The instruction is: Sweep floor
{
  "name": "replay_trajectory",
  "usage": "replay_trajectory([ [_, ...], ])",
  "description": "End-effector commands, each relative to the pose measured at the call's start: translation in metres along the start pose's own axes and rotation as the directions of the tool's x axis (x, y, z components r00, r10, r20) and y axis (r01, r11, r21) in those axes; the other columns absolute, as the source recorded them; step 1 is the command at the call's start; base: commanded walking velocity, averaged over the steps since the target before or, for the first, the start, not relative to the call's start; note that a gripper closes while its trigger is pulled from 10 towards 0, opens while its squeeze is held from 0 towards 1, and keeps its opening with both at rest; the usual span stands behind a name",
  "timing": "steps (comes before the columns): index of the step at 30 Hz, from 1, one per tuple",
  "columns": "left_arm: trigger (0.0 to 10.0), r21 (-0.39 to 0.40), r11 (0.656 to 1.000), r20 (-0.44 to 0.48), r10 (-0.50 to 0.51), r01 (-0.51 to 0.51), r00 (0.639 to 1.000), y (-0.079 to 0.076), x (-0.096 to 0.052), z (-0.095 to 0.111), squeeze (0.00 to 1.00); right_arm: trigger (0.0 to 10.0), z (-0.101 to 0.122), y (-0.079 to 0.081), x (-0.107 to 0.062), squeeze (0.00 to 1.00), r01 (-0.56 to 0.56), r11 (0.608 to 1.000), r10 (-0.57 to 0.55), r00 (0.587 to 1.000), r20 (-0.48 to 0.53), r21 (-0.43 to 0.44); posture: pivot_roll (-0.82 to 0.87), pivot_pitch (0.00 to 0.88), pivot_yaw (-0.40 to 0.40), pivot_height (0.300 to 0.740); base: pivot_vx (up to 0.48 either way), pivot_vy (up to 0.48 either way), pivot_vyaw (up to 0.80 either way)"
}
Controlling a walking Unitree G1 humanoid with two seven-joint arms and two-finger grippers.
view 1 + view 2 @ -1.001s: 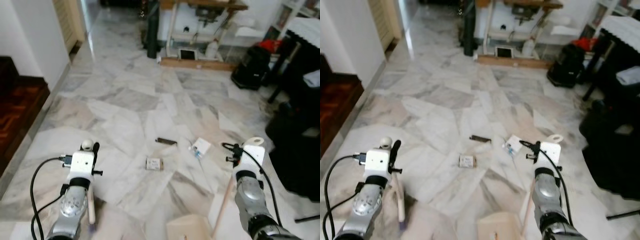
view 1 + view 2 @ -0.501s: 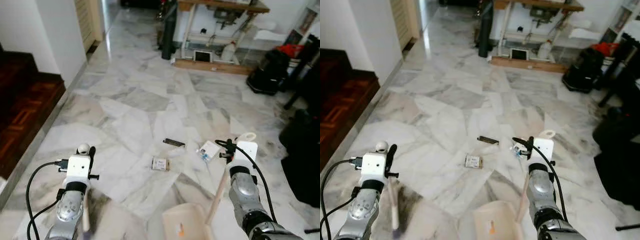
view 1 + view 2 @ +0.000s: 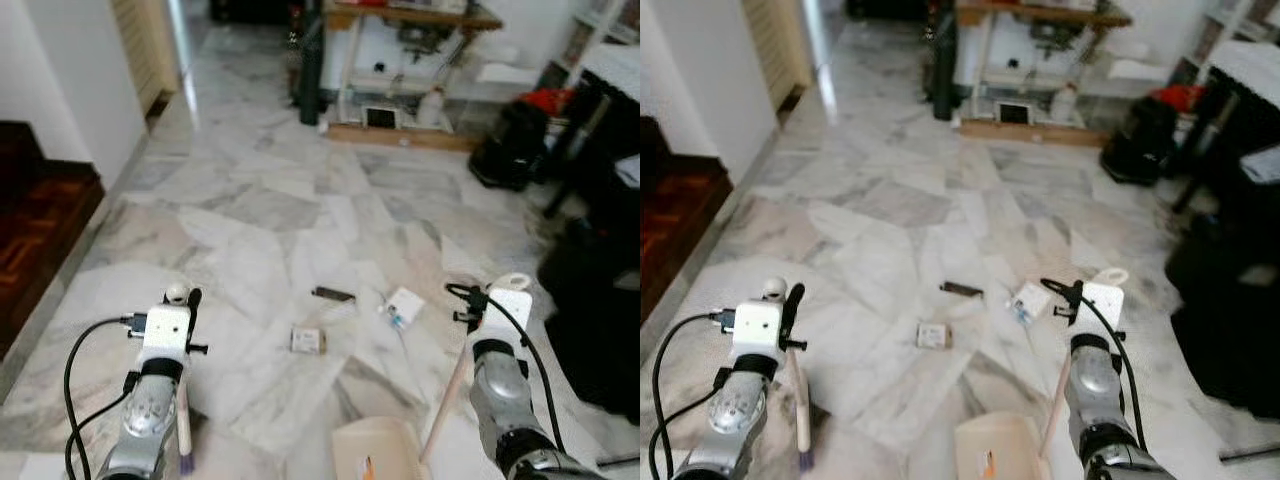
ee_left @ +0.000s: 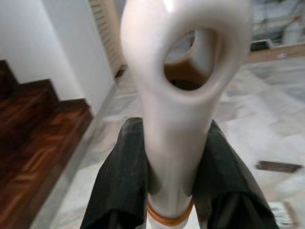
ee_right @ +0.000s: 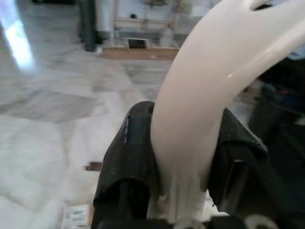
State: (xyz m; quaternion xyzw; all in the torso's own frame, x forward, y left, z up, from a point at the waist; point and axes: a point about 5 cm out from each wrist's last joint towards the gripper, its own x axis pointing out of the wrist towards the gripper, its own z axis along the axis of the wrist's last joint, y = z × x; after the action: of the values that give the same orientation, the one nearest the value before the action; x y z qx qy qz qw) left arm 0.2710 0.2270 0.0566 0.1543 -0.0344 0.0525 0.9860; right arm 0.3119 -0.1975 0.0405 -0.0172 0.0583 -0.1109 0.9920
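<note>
Litter [image 3: 308, 340] lies ahead of dustpan [image 3: 378, 452] on marble floor [image 3: 260, 210].

Marble floor [image 3: 250, 200] with small packet [image 3: 308, 340], dark strip [image 3: 333, 294], white wrapper [image 3: 402, 305], dustpan [image 3: 378, 450].

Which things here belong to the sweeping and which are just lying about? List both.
For the job: broom held in the left gripper; dustpan held by its handle in the right gripper; floor litter: dark strip, small packet, white card.

Lying about: black bag, wooden table, stairs.
</note>
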Motion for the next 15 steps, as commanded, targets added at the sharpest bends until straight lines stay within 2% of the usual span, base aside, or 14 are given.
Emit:
replay_trajectory([
  [1, 10.0, 0.001, 1.0, 0.046, -0.016, 0.016, 0.999, -0.0058, 0.007, 0.0101, 0.0, 10.0, 0.0085, -0.0136, 0.0048, 0.0, 0.043, 0.999, -0.043, 0.998, 0.034, 0.002, 0.07, 0.0, -0.059, 0.74, 0.296, 0.0, 0.0],
  [15, 10.0, 0.001, 1.0, 0.047, -0.015, 0.015, 0.999, -0.0055, 0.0079, 0.0105, 0.0, 10.0, 0.0095, -0.0126, 0.005, 0.0, 0.035, 0.999, -0.034, 0.998, 0.043, -0.024, 0.07, 0.0, -0.059, 0.74, 0.294, 0.0, 0.0],
])
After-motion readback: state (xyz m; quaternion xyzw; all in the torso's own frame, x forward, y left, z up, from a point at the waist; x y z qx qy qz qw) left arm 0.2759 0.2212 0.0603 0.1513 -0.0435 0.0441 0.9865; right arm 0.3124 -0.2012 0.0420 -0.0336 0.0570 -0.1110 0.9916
